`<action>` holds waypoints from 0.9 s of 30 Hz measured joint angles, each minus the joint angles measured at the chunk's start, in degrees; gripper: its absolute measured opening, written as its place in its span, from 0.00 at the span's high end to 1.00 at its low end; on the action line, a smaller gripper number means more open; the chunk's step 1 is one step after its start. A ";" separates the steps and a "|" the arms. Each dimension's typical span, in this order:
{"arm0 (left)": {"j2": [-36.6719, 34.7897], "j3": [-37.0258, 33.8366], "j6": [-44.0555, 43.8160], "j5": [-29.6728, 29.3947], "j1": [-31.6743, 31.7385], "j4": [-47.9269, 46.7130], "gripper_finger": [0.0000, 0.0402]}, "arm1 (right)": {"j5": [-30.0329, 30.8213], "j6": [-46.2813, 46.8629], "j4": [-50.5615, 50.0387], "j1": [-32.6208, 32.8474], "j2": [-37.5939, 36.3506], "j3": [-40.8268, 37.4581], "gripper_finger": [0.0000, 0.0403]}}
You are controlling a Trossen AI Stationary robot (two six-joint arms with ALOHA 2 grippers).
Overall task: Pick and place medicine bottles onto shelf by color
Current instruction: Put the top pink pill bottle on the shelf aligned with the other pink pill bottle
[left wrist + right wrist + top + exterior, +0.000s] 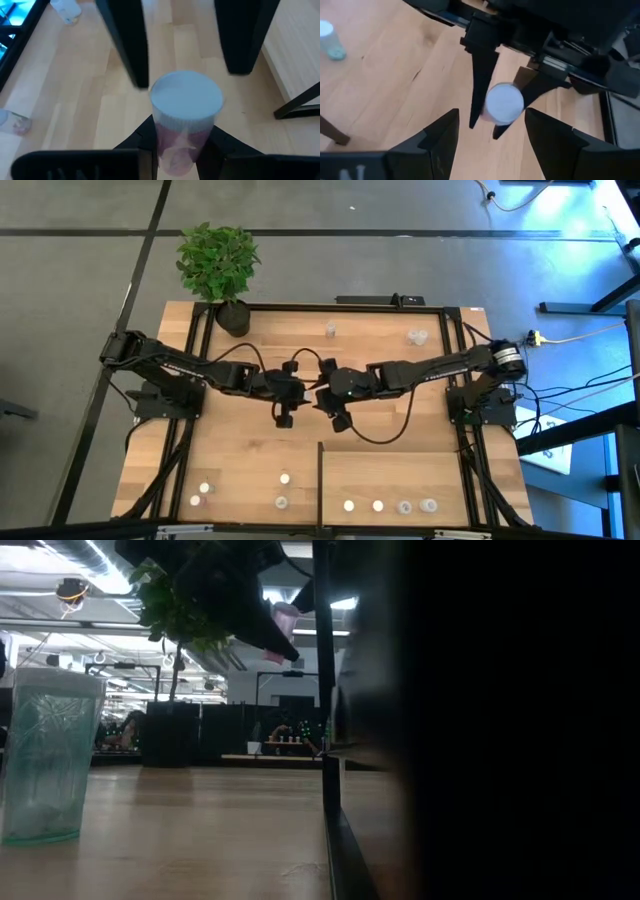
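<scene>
A: What have the left gripper's fingers (pixel 202 152) got?

B: They're closed on a pink medicine bottle (pixel 182 125) with a white cap, gripping the body low down so the cap end sticks out past the tips. It's held in the air over the middle of the tabletop (pixel 240 450).

A: And the right gripper (pixel 492 137)?

B: Its fingers stand wide with nothing between them, pointed straight at that capped end. In the right wrist view the white cap sits in the gap ahead of its tips, with the left gripper's fingers behind it. The two grippers meet nose to nose at the centre, so I'd judge this to be a handover; the free cap end gives the right fingers something to close on.

A: Why hand it across?

B: Probably reach. The shelf (pixel 420 470), the pale panel with the black edge strip, lies at the near right, on the right arm's side. Four bottles already stand along its near edge.

A: The rest?

B: Four more on the planks at the near left (pixel 205 488), a few by the far edge (pixel 417 336), and a potted plant (pixel 218 265) at the far left corner.
</scene>
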 joint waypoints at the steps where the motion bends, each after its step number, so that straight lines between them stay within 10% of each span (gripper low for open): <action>1: 0.00 0.00 0.00 0.02 -0.03 -0.06 0.81 | 0.02 -0.60 0.65 0.00 0.29 -0.02 0.43; 27: 0.00 0.00 0.04 0.00 0.01 -0.42 0.81 | -4.98 -0.95 4.94 -2.63 3.32 0.00 0.43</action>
